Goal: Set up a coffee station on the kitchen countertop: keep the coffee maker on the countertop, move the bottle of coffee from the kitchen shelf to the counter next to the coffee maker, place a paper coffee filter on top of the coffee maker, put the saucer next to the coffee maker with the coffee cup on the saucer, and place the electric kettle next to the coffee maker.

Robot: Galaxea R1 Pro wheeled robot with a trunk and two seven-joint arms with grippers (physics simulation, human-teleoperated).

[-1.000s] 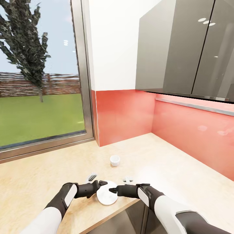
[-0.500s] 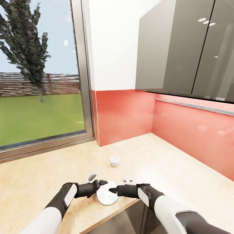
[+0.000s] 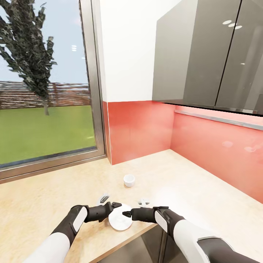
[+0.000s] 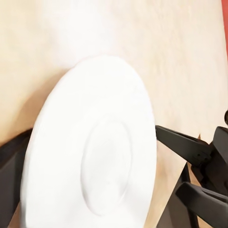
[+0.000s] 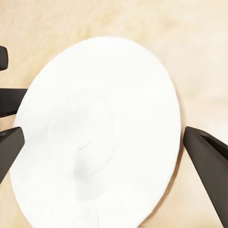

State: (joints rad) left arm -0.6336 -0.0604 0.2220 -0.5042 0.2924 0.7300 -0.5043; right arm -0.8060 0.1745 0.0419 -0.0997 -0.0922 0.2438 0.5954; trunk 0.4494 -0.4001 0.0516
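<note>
- Currently, the saucer lies flat on the kitchen countertop surface, close to the front edge where the slab ends above a dark gap.
- Left tool: positioned at the saucer's left rim, fingers pointing toward the plate. In the left wrist view the saucer sits between the dark fingers; the jaws are spread wide across the plate. No contact with the rim can be confirmed.
- Right tool: positioned at the saucer's right rim, facing the left tool. In the right wrist view the saucer lies between two dark fingertips; the jaws are set wide, with a narrow gap visible beside the rim on one side.
- Both tools meet over the saucer, tips near each other but apart.
- The coffee cup stands upright on the surface, beyond the saucer toward the wall and apart from it.
- Rear boundary: a red backsplash runs behind the surface and turns the corner to the right.
- Above the backsplash hang grey glossy wall cabinets.
- A window at the left shows grass and a tree.
</note>
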